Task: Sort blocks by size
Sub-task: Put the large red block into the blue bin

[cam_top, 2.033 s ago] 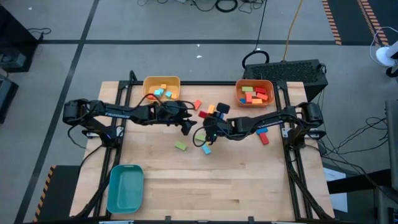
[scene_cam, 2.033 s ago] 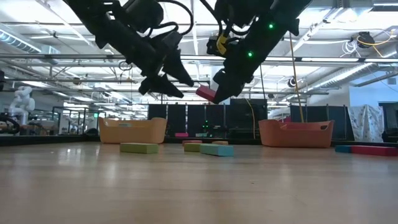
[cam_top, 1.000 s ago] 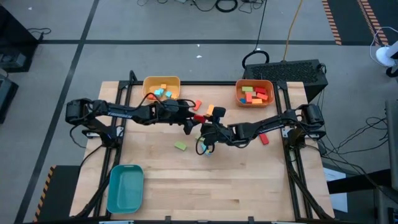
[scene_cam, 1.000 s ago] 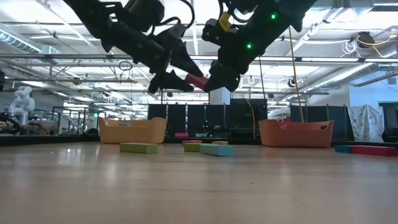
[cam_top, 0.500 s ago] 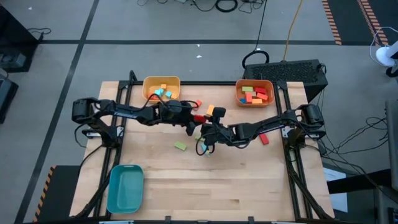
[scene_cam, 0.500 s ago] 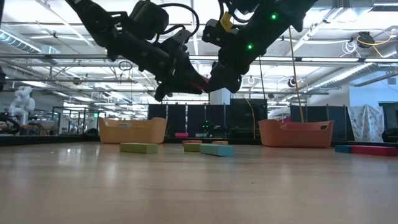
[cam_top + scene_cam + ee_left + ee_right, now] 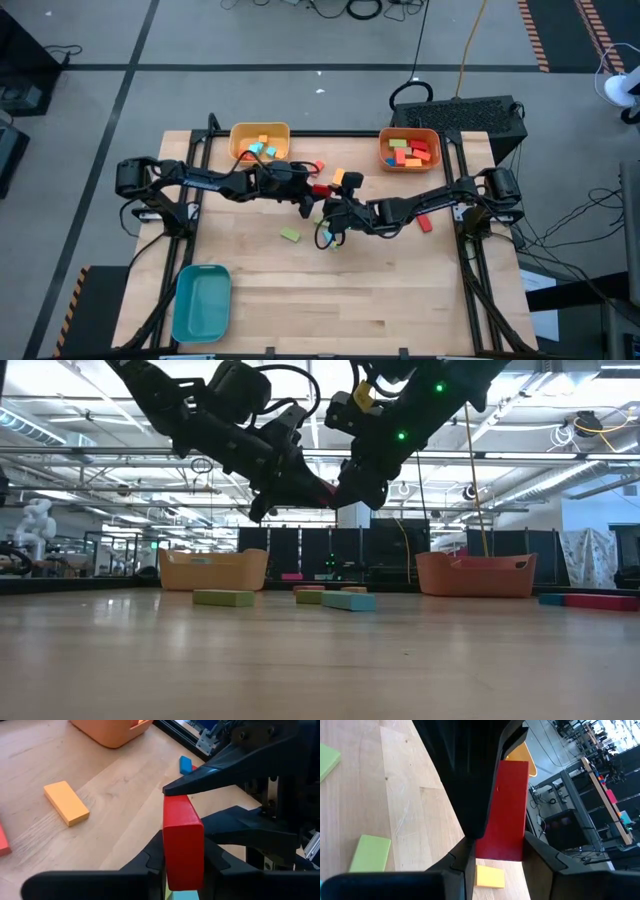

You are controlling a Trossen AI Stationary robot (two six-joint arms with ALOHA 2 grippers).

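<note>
I see both arms meeting above the middle of the wooden table (image 7: 400, 290), raised well clear of its surface. Between them is a red rectangular block (image 7: 183, 840), held in the air. The left gripper (image 7: 313, 196) has its two fingers pressed against the block's sides, and the right gripper (image 7: 330, 203) is clamped on the same block from the opposite end, so each gripper grasps one end of it. From the low camera, the red block shows only as a small red patch where the two sets of dark fingers meet.

On the table below them lie loose blocks: a green block (image 7: 290, 234) toward the front, an orange block (image 7: 337, 176) just behind the grippers, and a red block (image 7: 424, 223) beside the right arm. The yellow bin (image 7: 240, 134) at the back left holds several small blocks in orange and light blue. The orange bin (image 7: 385, 160) at the back right holds red, orange and green blocks. The teal bin (image 7: 200, 302) sits at the front left corner.
</note>
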